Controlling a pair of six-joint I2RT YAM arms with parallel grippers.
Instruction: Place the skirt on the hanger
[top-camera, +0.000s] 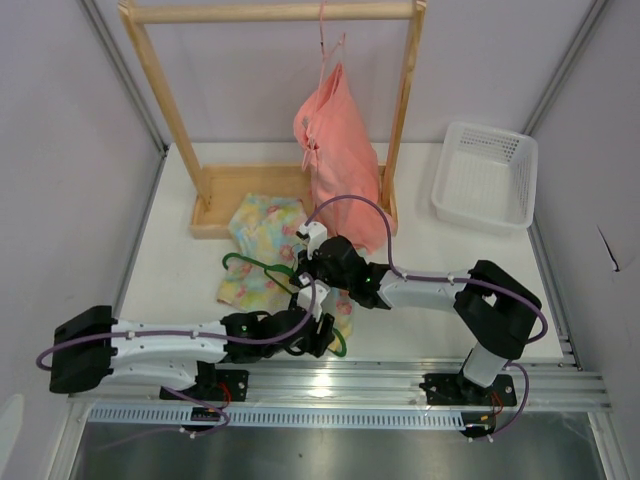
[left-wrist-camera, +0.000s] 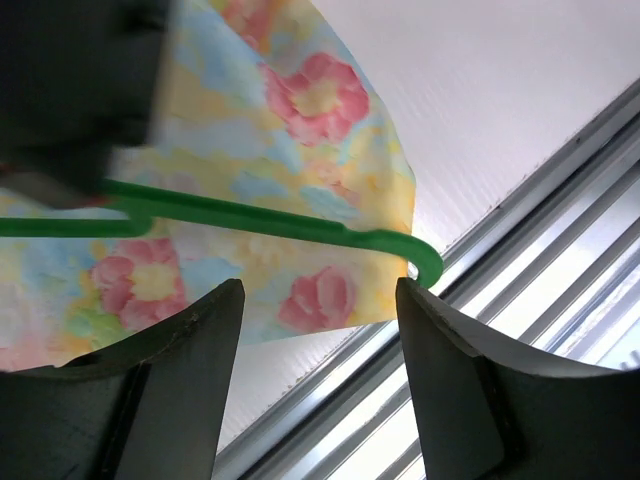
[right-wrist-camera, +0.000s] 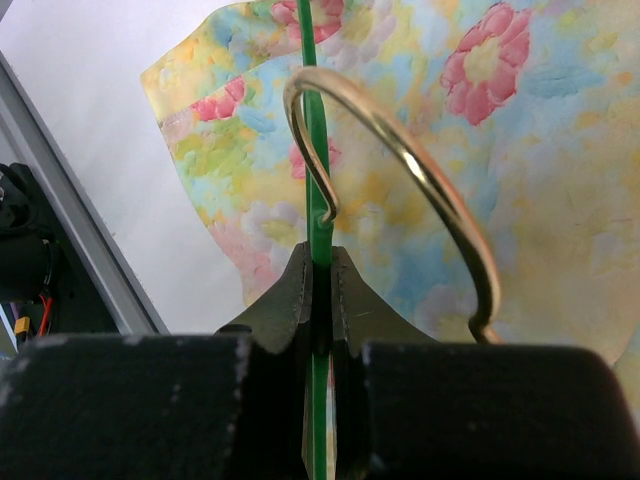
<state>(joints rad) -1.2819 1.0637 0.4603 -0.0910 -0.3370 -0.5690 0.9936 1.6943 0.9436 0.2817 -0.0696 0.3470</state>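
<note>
Jaws of right gripper (right-wrist-camera: 320, 268) pinch dark green plastic hanger (right-wrist-camera: 309, 90) over pastel flower-print cloth skirt (right-wrist-camera: 520, 150), steadying it; left gripper (left-wrist-camera: 320, 300), spread, hovers at skirt's edge.

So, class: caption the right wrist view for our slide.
Right jaws shut on the hanger, floral skirt behind it.

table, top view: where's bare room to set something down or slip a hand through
Bare table between the skirt and the left edge, beyond the left arm. Another patch between the pink garment, the white basket and the right arm. Crowded front middle: both arms over skirt and hanger.
</note>
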